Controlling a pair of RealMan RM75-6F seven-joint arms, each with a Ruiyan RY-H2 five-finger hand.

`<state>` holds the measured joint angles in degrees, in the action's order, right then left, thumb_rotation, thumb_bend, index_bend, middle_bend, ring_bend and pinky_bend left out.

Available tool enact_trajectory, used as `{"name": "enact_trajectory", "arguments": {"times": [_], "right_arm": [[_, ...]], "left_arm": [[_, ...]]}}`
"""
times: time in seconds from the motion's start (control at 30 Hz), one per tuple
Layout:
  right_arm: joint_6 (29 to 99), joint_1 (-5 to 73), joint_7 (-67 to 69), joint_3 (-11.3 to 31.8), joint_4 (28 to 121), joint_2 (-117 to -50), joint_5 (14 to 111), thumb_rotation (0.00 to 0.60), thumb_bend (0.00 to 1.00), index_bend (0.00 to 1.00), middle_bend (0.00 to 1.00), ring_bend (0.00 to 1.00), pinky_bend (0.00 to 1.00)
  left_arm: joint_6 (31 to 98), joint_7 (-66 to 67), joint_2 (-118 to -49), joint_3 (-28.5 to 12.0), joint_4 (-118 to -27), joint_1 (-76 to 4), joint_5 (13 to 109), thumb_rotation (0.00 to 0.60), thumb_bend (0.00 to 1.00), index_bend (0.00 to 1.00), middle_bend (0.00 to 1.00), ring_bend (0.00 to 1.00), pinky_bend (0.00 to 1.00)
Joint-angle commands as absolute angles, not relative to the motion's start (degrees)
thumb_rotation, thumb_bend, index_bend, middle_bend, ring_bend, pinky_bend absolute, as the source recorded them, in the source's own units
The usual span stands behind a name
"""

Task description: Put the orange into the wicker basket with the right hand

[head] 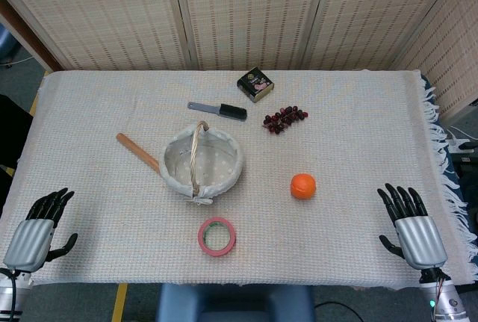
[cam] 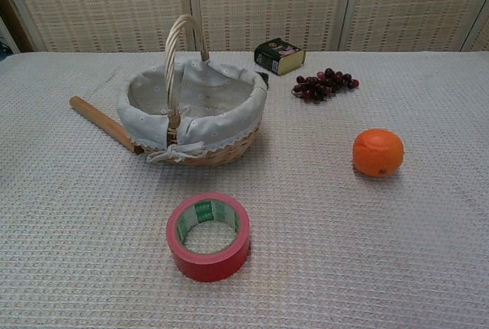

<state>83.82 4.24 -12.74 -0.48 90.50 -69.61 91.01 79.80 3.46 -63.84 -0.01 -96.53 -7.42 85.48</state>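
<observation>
Orange (head: 303,186) on the cloth well ahead-left of my right hand's fingers (head: 401,196), wicker basket (head: 202,162) farther left, red tape roll (head: 216,236) near it — grapes (head: 284,118) beyond, right hand (head: 410,224) flat, fingers spread, empty, left hand (head: 39,225) likewise.

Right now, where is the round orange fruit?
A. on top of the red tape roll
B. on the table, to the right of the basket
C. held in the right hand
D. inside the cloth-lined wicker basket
B: the orange lies on the table cloth, apart from the wicker basket; the right hand is open and away from it.
</observation>
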Motion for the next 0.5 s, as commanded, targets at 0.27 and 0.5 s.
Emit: {"name": "enact_trajectory", "arguments": {"times": [0.27, 0.5], "right_arm": [[82.56, 4.93, -13.23, 0.18, 93.83, -68.39, 89.88, 0.600, 0.11, 0.00, 0.00, 0.00, 0.03], [73.14, 9.68, -20.57, 4.29, 104.74, -66.75, 78.35, 0.600, 0.11, 0.00, 0.00, 0.00, 0.03]], "left_arm": [[80.09, 3.62, -63.92, -0.12, -96.47, -7.28, 85.31, 0.600, 0.35, 0.00, 0.00, 0.00, 0.08], [79.72, 3.21, -63.85, -0.15, -96.35, -7.47, 85.27, 0.600, 0.35, 0.00, 0.00, 0.00, 0.08]]}}
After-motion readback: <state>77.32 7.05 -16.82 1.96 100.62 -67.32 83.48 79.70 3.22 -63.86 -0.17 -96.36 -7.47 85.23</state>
